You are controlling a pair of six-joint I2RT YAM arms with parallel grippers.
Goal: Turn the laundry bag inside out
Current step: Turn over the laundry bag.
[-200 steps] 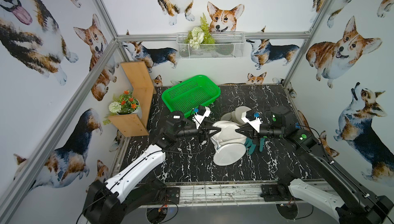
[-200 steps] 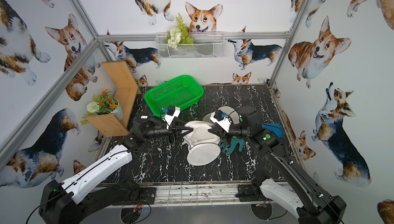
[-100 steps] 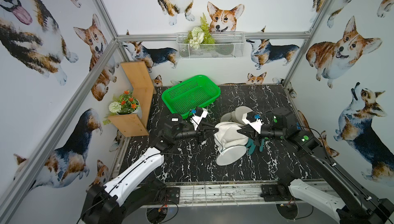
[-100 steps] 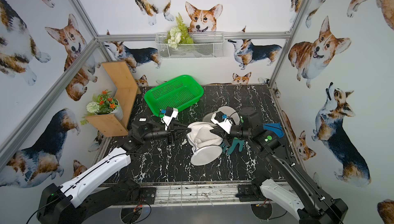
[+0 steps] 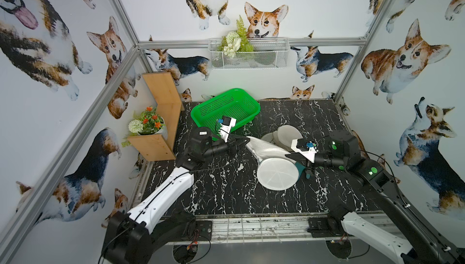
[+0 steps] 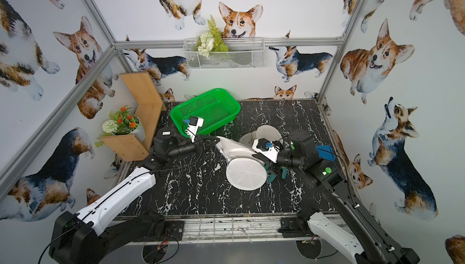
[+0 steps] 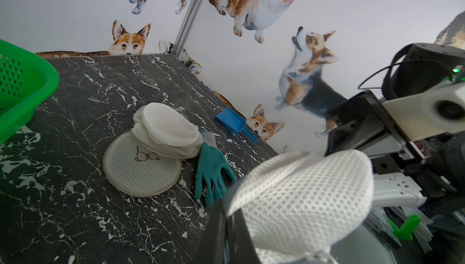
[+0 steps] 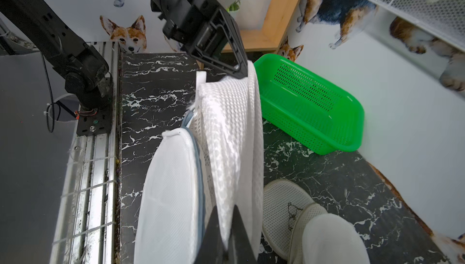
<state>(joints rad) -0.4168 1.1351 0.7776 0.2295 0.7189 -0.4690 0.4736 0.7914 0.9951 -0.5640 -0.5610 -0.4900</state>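
Left gripper [image 5: 247,140] and right gripper [image 5: 288,155] both clamp mesh of the laundry bag [image 5: 263,150]; a steady, even spread should open it.

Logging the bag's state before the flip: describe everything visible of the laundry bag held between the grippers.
The laundry bag is white honeycomb mesh, with a round panel of finer fabric edged by a grey zip. It is stretched above the table: the left gripper pinches one end, the right gripper the other, both shut on it. The round panel hangs below the mesh; whether it touches the table is unclear.
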